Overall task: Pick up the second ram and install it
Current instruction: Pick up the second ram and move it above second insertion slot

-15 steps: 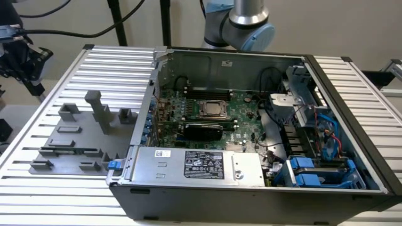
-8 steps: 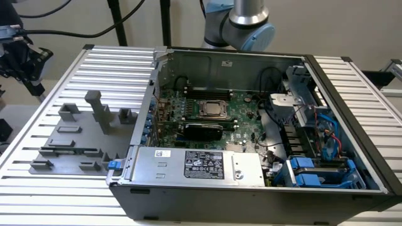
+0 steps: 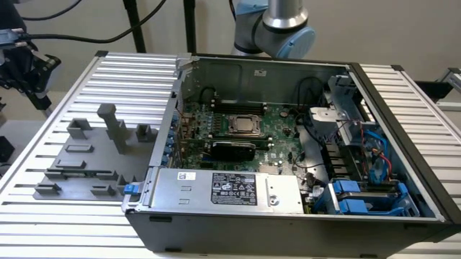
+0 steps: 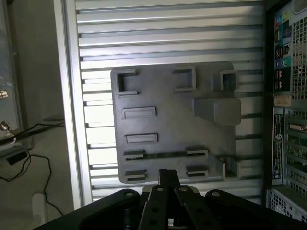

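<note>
The second ram [image 4: 165, 155] shows as a thin dark strip standing on edge between two grey holders of the fixture plate [image 4: 172, 96]. My gripper [image 4: 168, 175] hangs high above the plate's front edge, just in front of the strip, not touching it. Its fingers are drawn together into one narrow black tip with nothing seen between them. In the exterior view the fixture plate [image 3: 86, 162] lies on the ribbed table at the left of the open computer case [image 3: 288, 216]. The motherboard [image 3: 277, 127] with its CPU socket [image 3: 245, 124] lies inside the case.
A tall grey post [image 3: 114, 127] rises from the fixture plate. The power supply [image 3: 230, 189] sits at the case front, and blue drive bays [image 3: 367, 197] and cables at the exterior view's right. The arm's joint [image 3: 284, 27] stands behind the case. The table edge [image 4: 72, 120] and floor cables are nearby.
</note>
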Robot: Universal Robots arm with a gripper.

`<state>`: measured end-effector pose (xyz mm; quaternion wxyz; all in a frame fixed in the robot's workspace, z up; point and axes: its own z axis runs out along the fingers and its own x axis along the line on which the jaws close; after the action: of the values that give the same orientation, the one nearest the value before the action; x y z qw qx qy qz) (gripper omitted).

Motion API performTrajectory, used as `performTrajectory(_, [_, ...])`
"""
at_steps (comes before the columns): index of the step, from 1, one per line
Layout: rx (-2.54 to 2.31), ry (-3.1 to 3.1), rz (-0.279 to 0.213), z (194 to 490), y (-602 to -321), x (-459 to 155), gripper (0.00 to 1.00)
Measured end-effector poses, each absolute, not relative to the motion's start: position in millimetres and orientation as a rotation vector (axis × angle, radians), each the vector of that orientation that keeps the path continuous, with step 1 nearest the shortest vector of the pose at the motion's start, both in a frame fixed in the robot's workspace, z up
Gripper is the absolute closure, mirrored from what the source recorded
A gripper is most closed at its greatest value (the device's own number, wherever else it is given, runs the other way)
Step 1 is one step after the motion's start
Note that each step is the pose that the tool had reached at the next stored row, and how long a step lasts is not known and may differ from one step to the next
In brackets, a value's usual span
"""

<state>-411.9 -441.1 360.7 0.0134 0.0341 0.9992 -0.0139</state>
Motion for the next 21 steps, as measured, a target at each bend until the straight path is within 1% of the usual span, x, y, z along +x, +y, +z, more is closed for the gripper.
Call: performTrajectory(21, [-0.466,3.075,-0.035,351.7,-441.1,-411.7,0.89])
